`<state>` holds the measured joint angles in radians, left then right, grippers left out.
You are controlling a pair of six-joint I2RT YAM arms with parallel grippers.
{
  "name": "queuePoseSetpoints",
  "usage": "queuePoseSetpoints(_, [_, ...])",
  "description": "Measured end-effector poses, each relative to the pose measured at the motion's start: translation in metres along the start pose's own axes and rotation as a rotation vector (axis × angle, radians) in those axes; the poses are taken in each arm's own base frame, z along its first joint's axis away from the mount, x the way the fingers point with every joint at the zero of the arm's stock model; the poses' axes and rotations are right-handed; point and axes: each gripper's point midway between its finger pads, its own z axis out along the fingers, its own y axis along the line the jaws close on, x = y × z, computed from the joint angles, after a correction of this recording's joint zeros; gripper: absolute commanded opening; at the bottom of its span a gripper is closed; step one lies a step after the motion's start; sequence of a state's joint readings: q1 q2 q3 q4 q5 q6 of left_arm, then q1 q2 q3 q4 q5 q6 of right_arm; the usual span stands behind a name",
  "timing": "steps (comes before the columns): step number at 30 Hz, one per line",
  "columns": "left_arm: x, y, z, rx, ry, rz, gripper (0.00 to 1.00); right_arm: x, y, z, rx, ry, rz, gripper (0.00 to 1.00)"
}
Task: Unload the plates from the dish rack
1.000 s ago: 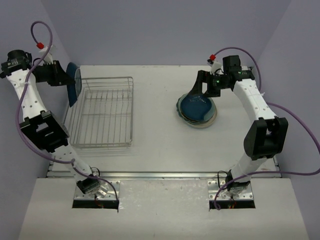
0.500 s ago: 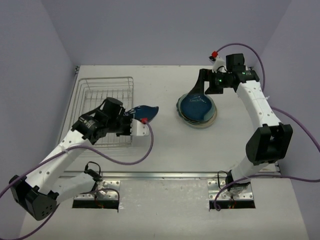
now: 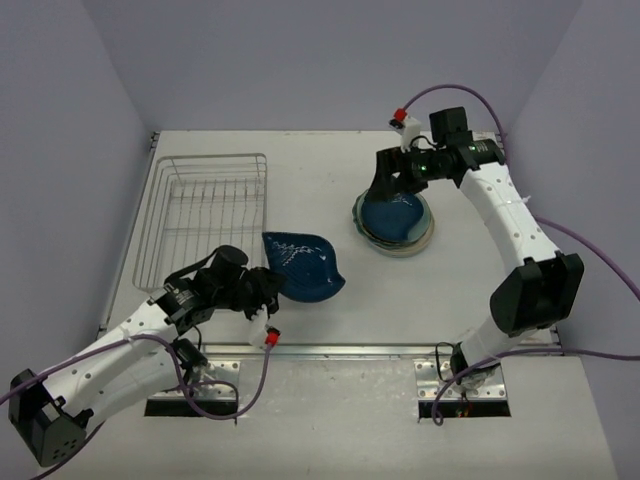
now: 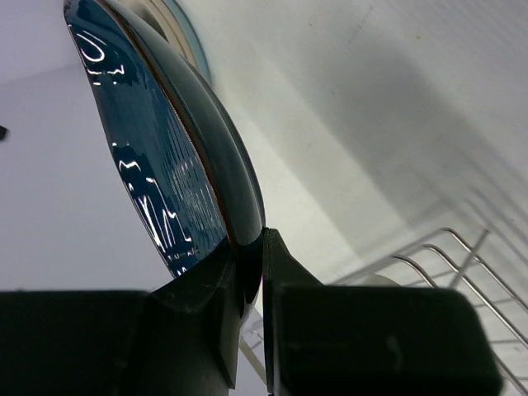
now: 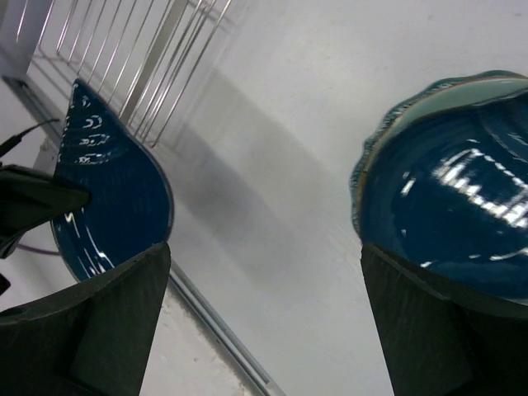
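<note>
Plate (image 3: 305, 265), dark navy glazed ceramic: stiff, slippery, breakable; left end effector (image 4: 262, 252) pinches its rim, best hold; right end effector (image 3: 390, 180) wide open by plate stack (image 3: 400, 228)

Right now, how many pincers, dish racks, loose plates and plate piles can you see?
Black robot pincers: 2, left pincer and right pincer
Silver wire dish rack: 1
Dark navy leaf-shaped ceramic plate, in left pincer: 1
Pile of round blue plates: 1, inside uncountable
Total: 5
</note>
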<state>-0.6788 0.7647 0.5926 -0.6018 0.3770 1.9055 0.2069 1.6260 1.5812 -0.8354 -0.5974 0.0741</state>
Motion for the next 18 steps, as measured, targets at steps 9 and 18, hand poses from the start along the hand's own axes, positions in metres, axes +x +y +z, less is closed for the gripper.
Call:
queuePoseSetpoints(9, [-0.021,0.013,0.015,-0.023,-0.099,0.088,0.00,0.045,0.061,0.041,-0.094,0.164,-0.117,0.87])
queuePoseSetpoints(18, [-0.034,-0.002,0.026,0.003,-0.143,0.111,0.00,0.063,0.054,0.059,-0.078,0.250,-0.092,0.79])
